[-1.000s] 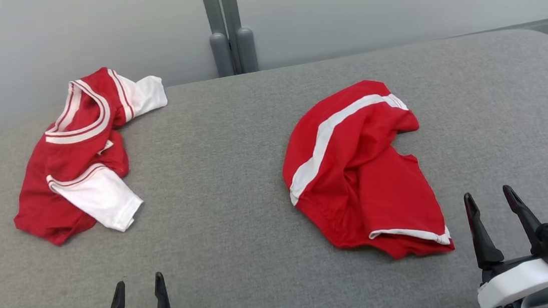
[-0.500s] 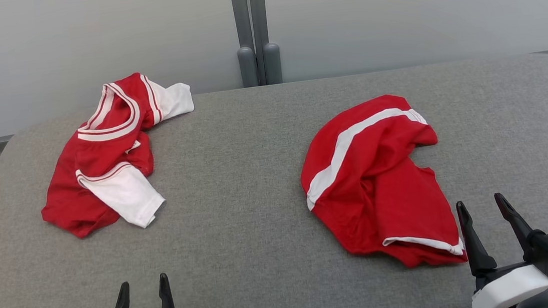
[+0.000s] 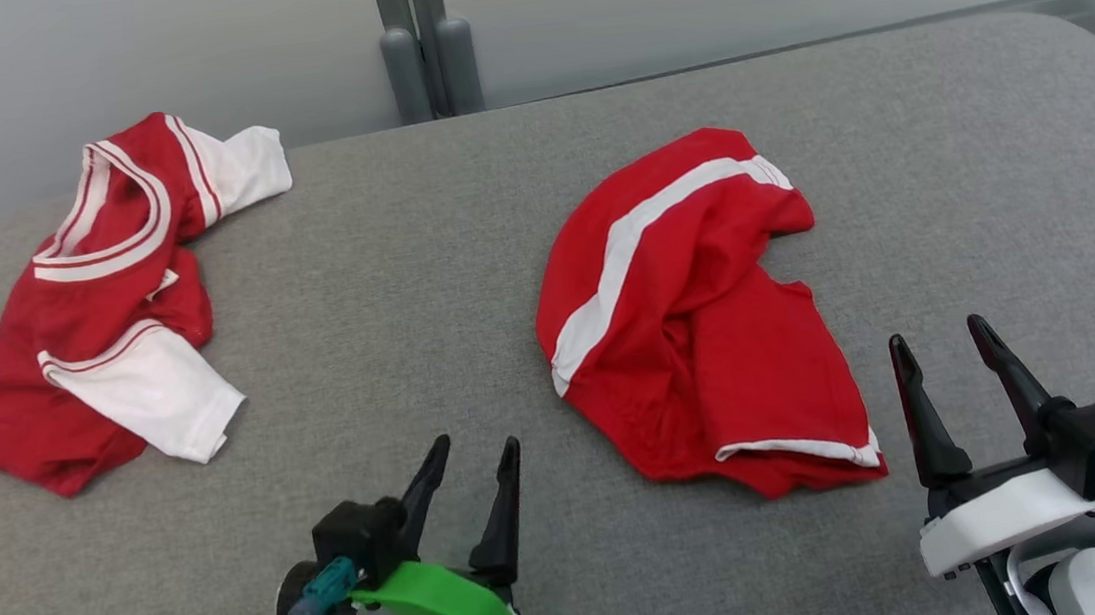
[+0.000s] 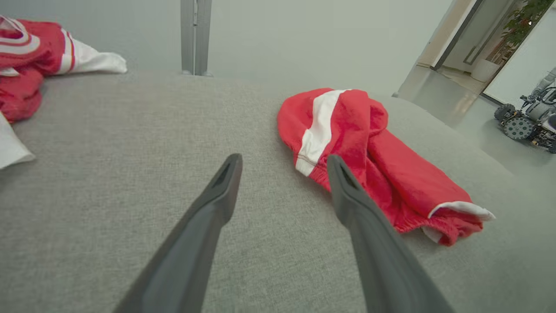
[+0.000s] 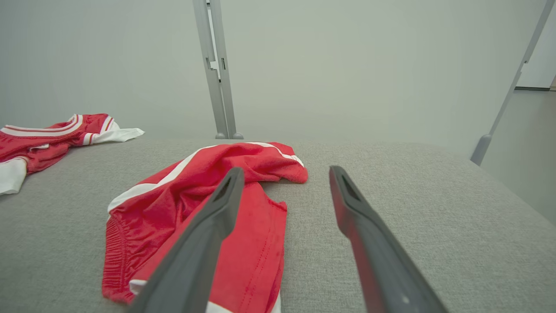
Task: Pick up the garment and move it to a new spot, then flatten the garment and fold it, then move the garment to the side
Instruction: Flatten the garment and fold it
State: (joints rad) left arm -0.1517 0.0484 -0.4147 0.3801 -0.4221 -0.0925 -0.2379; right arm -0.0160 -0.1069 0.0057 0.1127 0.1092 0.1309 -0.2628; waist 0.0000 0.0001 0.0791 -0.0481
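We see red shorts [image 3: 700, 323] crumpled right of bench [image 3: 402, 261] centre, untouched. Our left gripper [image 3: 475, 443] near front edge, fingers spread, empty. Our right gripper [image 3: 937, 330] just right of shorts, fingers spread, empty. Red-and-white shirt [image 3: 97, 321] at far left corner.

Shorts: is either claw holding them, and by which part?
Nothing is held. The left claw and right claw are both open and empty. The shorts lie crumpled on the grey table, touched by neither.
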